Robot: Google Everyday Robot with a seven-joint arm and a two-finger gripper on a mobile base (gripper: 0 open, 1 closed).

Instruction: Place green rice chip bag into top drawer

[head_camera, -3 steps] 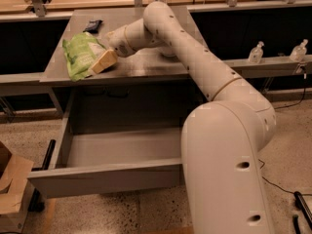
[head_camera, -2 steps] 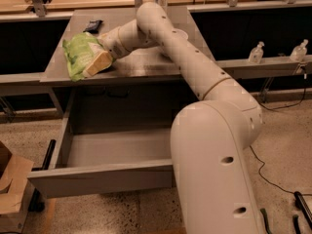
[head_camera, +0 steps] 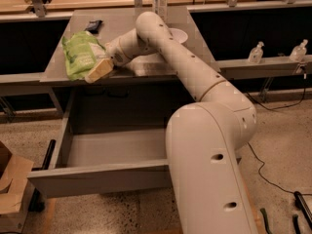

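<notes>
Camera view: gripper left of centre, against green rice chip bag near desk front edge; hold cannot be told. Top drawer open below. Risk: weak hold, crinkly bag slips and falls outside the drawer.

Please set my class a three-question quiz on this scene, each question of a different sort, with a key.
1. True or false: the wide shallow grey top drawer stands open.
2. The crinkly lime-green rice chip bag lies: A) in the drawer; B) on the grey desk, near its front edge; C) on the floor.
3. Fill in: the tan-tipped gripper is at the desk's front edge, right beside the ____.

Key: 1 true; 2 B; 3 bag.
</notes>
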